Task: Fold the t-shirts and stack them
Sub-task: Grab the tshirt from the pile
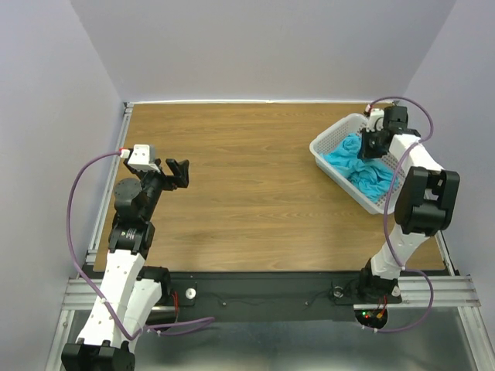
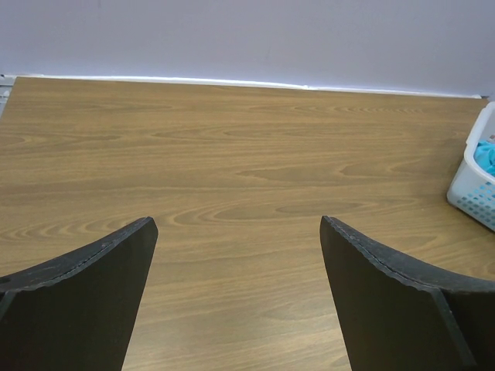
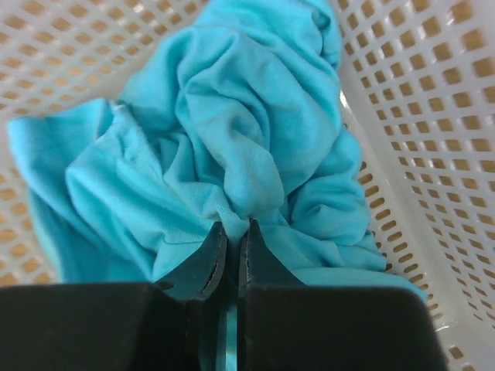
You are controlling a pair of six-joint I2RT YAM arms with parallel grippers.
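Top: one crumpled turquoise t-shirt (image 1: 357, 166) in one white basket (image 1: 329, 141) at the counter's (image 1: 255, 178) far right; right hand (image 1: 377, 144) down on it; left hand (image 1: 176, 171) well apart | Left wrist: left hand (image 2: 238, 222) spread above counter, basket (image 2: 472, 193) at right edge | Right wrist: right hand (image 3: 232, 232) pressed together, pinching a t-shirt (image 3: 240, 116) fold.

Soft, even light is filling every view, casting only faint shadows on the brown wood-grain table (image 1: 255, 178). The crumpled turquoise cloth t-shirt (image 3: 247, 116) is showing crisp folds, while the white plastic mesh basket (image 3: 433, 154) is blurring and glowing warm toward the right wrist frame edges
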